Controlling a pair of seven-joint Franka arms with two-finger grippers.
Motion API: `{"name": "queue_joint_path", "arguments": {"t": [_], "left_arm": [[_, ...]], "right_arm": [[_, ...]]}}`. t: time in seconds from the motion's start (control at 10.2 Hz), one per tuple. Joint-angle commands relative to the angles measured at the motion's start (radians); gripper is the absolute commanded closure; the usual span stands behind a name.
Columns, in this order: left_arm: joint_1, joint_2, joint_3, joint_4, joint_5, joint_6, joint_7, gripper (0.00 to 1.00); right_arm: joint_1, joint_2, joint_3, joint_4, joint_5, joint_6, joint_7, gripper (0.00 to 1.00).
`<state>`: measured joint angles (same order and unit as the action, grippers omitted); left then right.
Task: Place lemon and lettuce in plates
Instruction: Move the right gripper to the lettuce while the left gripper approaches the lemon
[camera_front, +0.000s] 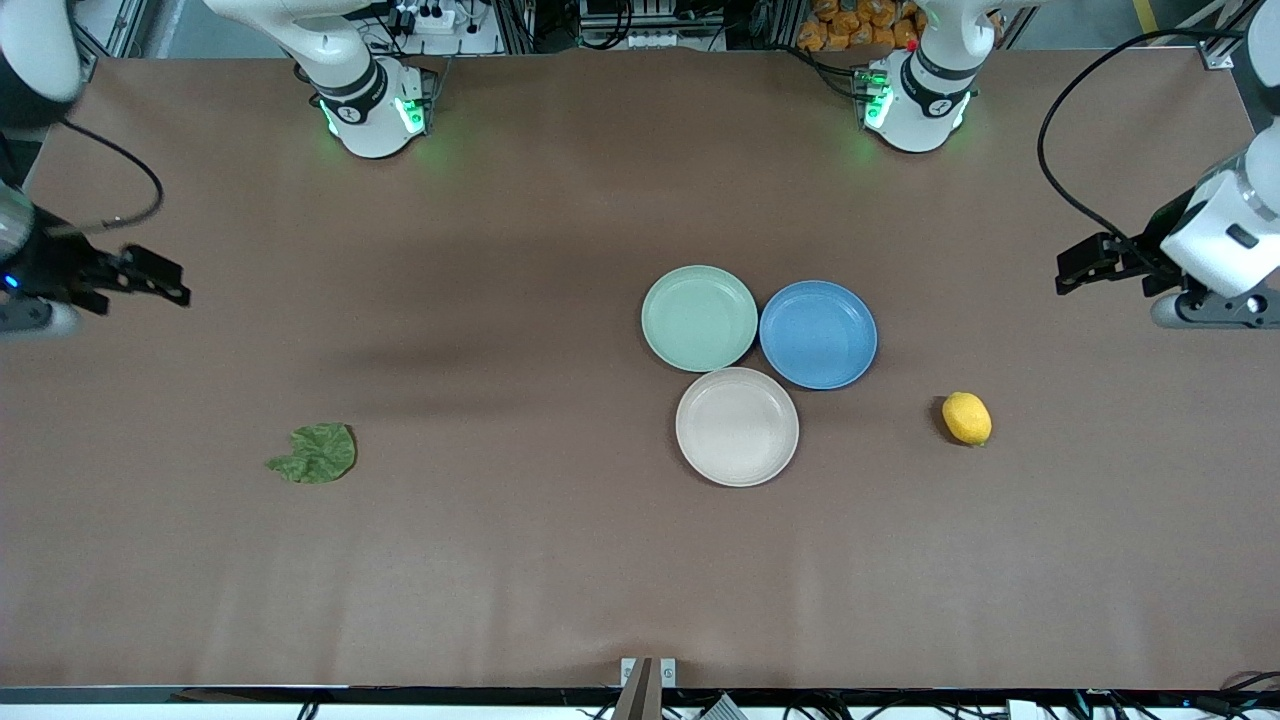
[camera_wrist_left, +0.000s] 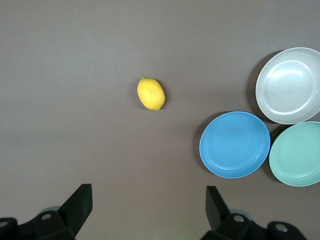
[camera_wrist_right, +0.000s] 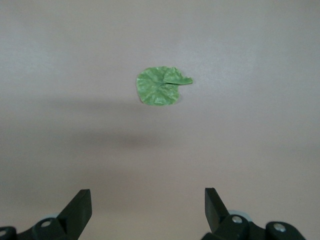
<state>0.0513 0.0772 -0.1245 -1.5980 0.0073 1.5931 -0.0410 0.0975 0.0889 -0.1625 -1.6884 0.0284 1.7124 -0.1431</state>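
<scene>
The yellow lemon (camera_front: 966, 418) lies on the brown table toward the left arm's end; it also shows in the left wrist view (camera_wrist_left: 151, 93). The green lettuce leaf (camera_front: 316, 453) lies toward the right arm's end and shows in the right wrist view (camera_wrist_right: 161, 86). The mint green plate (camera_front: 699, 318) and the beige plate (camera_front: 737, 426) sit mid-table, both empty. My left gripper (camera_front: 1068, 270) hangs open and empty over the table's edge at its end. My right gripper (camera_front: 172, 283) hangs open and empty over the other end.
A blue plate (camera_front: 818, 334), empty, touches the mint and beige plates on the side toward the lemon. All three plates show in the left wrist view, with the blue plate (camera_wrist_left: 234, 144) closest to the lemon.
</scene>
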Motion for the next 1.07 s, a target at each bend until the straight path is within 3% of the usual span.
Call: {"name": "queue_joint_path", "arguments": {"t": [0.0,0.2,0.49,0.68,0.98], "left_arm": [[-0.007,0.087,0.002,0.085,0.046,-0.005,0.018,0.00],[-0.031,0.145,-0.009,0.084,0.166,-0.002,-0.014,0.00],[0.005,0.194,-0.009,0.024,0.102,0.097,-0.039,0.00],[0.045,0.196,-0.009,-0.067,0.019,0.201,-0.039,0.00],[0.044,0.202,-0.009,-0.227,0.008,0.381,-0.095,0.00]], "right_arm": [[-0.027,0.122,0.005,0.009,0.013,0.087,0.010,0.00],[-0.027,0.243,0.005,-0.007,0.013,0.229,0.011,0.00],[-0.025,0.397,0.006,-0.102,0.051,0.571,0.014,0.00],[-0.025,0.477,0.008,-0.108,0.116,0.673,0.010,0.00],[-0.032,0.560,0.017,-0.106,0.158,0.785,-0.004,0.00]]}}
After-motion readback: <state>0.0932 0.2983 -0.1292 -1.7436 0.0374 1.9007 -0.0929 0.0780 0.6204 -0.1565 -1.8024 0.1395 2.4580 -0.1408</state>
